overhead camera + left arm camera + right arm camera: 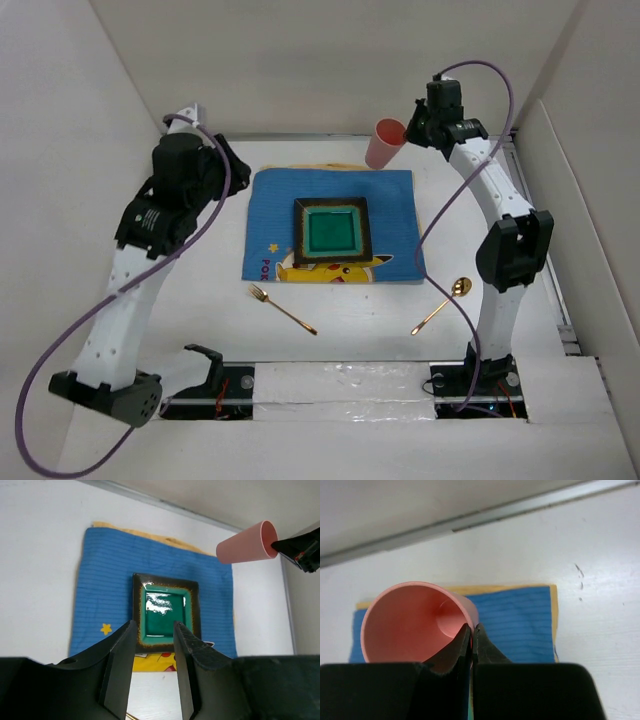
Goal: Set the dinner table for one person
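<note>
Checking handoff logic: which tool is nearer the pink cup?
Right. The right tool is shut on the rim of the pink cup, at a far corner of the placemat. The left tool is open, across the placemat from it.

Left wrist view: left hand [154, 630] fingers [120, 670] block the near edge of the plate [167, 607] and the near strip of the placemat [105, 580]. Right hand [280, 545] is clipped by the right frame edge, only a dark tip at the pink cup [247, 542] rim shows. Right wrist view: cup's near wall sits behind the fingers, and the cup blocks the placemat's left part. Top view: left hand can't be made out under its arm; plate covers part of the placemat's cartoon.
</note>
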